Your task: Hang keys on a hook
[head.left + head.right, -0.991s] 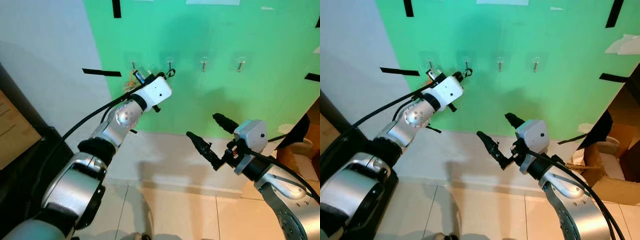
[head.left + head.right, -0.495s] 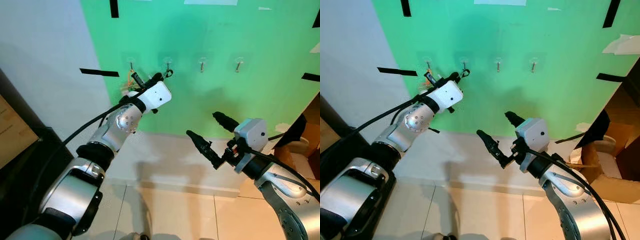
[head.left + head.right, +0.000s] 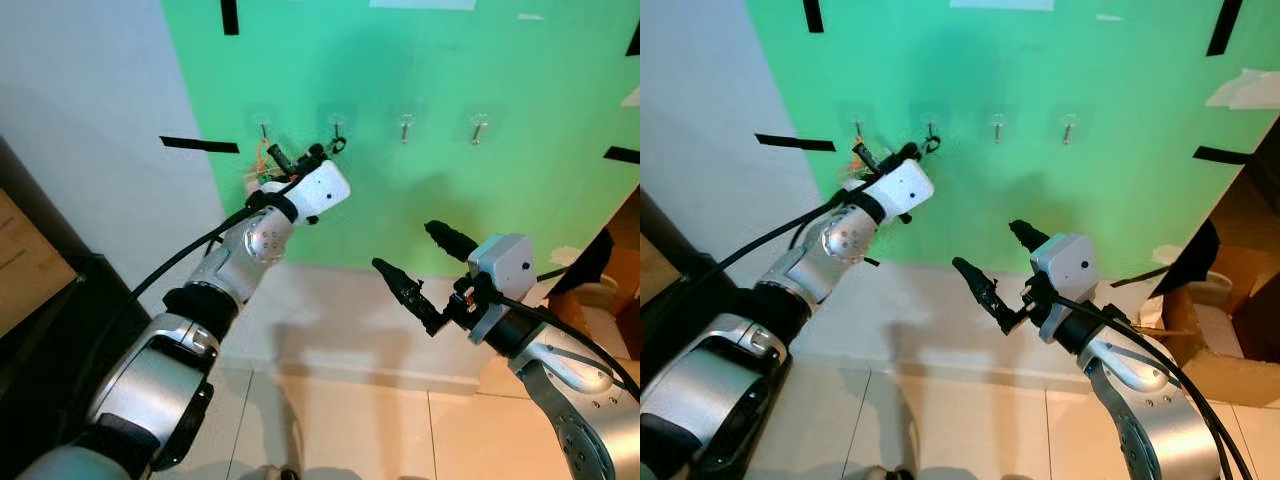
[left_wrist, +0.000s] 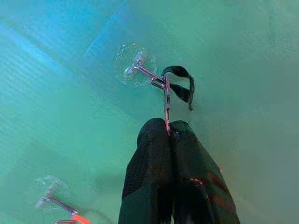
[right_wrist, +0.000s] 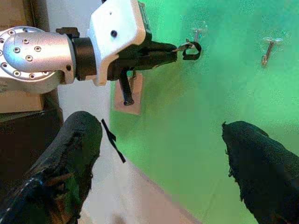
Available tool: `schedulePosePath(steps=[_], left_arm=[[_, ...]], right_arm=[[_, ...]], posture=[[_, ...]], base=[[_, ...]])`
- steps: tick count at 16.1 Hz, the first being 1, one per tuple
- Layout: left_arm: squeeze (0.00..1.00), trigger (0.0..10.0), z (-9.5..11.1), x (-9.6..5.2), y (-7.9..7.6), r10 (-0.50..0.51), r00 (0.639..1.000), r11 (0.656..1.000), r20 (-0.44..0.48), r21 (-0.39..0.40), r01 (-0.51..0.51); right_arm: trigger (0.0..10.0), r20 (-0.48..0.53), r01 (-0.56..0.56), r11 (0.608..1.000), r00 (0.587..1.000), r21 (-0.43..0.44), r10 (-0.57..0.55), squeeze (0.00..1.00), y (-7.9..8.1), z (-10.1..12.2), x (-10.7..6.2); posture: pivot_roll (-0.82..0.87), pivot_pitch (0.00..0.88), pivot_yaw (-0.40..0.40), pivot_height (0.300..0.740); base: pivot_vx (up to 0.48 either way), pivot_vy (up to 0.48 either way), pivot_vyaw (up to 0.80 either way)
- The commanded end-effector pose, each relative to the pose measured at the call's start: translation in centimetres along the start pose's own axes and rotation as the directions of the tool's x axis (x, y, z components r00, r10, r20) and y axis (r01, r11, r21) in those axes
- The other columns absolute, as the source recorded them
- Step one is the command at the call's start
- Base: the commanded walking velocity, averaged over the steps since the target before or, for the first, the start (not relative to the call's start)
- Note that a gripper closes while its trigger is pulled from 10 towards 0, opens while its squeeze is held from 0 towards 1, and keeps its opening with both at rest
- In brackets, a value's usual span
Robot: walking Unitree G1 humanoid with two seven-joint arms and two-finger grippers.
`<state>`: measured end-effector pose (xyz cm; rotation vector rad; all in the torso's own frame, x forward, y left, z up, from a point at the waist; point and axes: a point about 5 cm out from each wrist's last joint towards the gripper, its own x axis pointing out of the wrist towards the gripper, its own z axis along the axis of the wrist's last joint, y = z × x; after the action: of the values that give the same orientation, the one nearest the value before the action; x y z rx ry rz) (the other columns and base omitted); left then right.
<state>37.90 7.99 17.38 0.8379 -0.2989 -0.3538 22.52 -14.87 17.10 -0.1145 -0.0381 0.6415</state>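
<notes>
Left gripper [image 4: 169,133] pinches the key ring [image 4: 167,100] at the hook [image 4: 142,72]; right gripper [image 3: 418,268] spread, keys' detail unclear

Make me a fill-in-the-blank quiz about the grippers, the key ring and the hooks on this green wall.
1. The left gripper is shut on the ___ at the second hook.
2. The wall behind the hooks is ___.
3. The right gripper hangs away from the wall with its fingers ___.
4. The row holds ___ hooks.

Missing words: key ring; green; open; four
</notes>
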Motion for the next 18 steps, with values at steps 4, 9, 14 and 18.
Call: schedulePosePath(steps=[4, 9, 14, 18], left_arm=[[0.0, 10.0, -0.06, -0.14, -0.21, -0.009, 1.0, 0.995, -0.002, -0.096, 0.009], [1.0, 10.0, -0.29, -0.24, -0.56, -0.064, 0.998, 0.989, -0.006, -0.133, 0.062], [1.0, 10.0, -0.56, -0.38, -0.75, -0.084, 0.996, 0.984, -0.014, -0.16, 0.081], [1.0, 10.0, -0.82, -1.01, -1.04, -0.085, 0.996, 0.971, -0.005, -0.224, 0.081]], right_arm=[[10.0, -0.003, 0.004, 1.0, 1.0, 0.008, -0.004, 0.0, -0.17, -0.09, 0.07], [10.0, 0.007, 0.001, 1.0, 1.0, 0.011, -0.001, 0.0, -0.04, -0.03, 0.12], [10.0, 0.01, 0.005, 1.0, 1.0, 0.01, -0.005, 0.0, -0.08, -0.04, 0.16], [10.0, -0.001, 0.016, 1.0, 1.0, 0.005, -0.016, 0.0, -0.18, -0.18, 0.01]], posture=[[-0.27, 0.0, 0.067, 0.74], [-0.27, 0.0, 0.075, 0.74], [-0.27, 0.0, 0.076, 0.74], [-0.26, 0.0, 0.072, 0.74]], base=[[0.0, 0.0, 0.0], [0.0, 0.0, 0.0], [0.0, 0.0, 0.0], [0.0, 0.0, 0.0]])
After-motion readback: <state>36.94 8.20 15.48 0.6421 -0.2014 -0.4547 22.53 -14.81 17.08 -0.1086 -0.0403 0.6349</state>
